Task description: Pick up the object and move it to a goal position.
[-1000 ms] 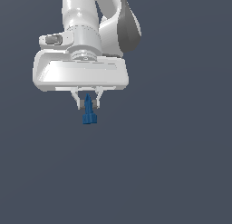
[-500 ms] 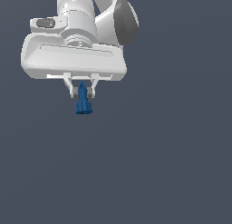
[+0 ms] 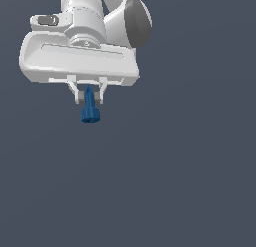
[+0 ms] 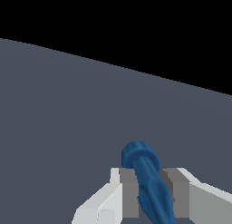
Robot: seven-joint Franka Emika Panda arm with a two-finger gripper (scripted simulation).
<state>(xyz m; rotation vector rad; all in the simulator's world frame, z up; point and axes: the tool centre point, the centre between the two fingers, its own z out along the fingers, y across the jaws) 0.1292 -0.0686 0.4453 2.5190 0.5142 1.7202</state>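
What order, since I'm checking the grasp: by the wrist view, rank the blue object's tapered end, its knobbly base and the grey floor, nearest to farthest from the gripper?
1. Tapered end of the blue object: clamped between the fingers of the gripper.
2. Knobbly base: sticking out just past the fingertips.
3. Grey floor: well beyond, untouched.

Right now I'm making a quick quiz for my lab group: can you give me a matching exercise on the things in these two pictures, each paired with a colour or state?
Things:
1. blue piece
2. tool
3. fingers
4. ground

States:
a. plain dark grey-blue
b. white body, shut
c. pointed end up, knobbly base hanging below
d. pressed against both sides of the piece

Pairs: 1-c, 2-b, 3-d, 4-a
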